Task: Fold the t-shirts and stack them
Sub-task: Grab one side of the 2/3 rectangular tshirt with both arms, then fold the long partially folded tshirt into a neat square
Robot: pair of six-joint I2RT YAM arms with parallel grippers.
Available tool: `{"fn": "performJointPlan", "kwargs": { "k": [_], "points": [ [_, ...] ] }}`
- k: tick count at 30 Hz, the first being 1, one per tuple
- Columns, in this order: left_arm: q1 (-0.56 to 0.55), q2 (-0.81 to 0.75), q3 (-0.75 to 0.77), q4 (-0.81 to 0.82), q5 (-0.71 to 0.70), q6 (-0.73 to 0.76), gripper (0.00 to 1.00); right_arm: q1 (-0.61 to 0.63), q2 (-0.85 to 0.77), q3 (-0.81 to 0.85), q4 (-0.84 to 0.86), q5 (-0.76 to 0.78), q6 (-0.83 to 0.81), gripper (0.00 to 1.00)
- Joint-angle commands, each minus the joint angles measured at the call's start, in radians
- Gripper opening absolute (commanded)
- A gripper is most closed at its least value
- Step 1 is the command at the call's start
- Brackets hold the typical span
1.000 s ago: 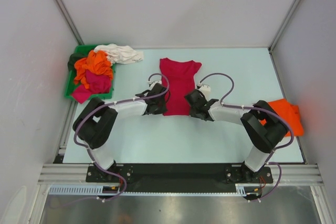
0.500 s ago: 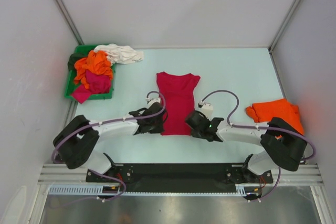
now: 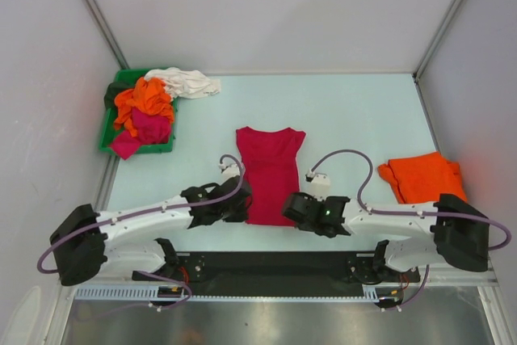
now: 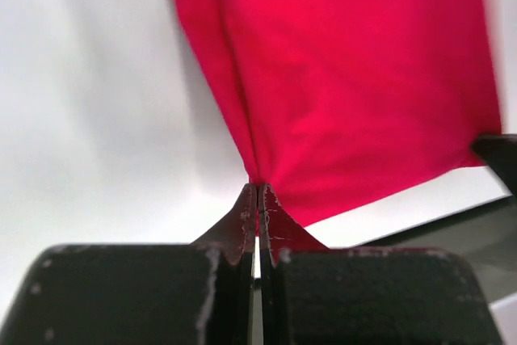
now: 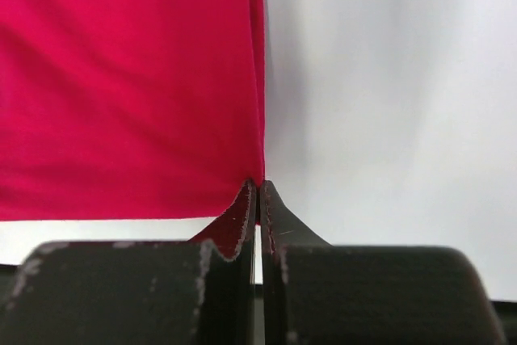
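A crimson-red t-shirt lies flat and narrow on the table's middle, neck end away from the arms. My left gripper is shut on its near left corner; the cloth bunches into the pinch. At the near right corner, my right gripper is shut on the hem. An orange t-shirt lies folded at the right. More t-shirts, orange, magenta and white, are heaped at the back left.
A green bin at the back left corner holds the heap, with the white cloth spilling over its rim onto the table. Both arms stretch low along the near edge. Enclosure walls stand on three sides.
Both grippers have pulled toward the near edge, dragging the red t-shirt with them. The arms have dropped low and stretched out sideways, uncovering the folded orange t-shirt.
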Motion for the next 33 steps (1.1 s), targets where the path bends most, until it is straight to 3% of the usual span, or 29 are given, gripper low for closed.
{"fn": "performJointPlan", "kwargs": {
  "k": [1,11,20,33],
  "points": [
    [-0.002,-0.091,0.131,-0.109,-0.110,0.002,0.00,0.001,-0.093,0.103,-0.204,0.152,0.020,0.00],
    [-0.001,-0.112,0.268,-0.163,-0.192,0.053,0.00,-0.050,-0.126,0.202,-0.224,0.217,-0.088,0.00],
    [0.111,-0.059,0.365,-0.140,-0.207,0.133,0.00,-0.255,-0.067,0.285,-0.061,0.174,-0.331,0.00],
    [0.315,0.142,0.521,-0.027,-0.187,0.287,0.00,-0.521,0.227,0.540,0.152,0.062,-0.579,0.00]
  ]
}}
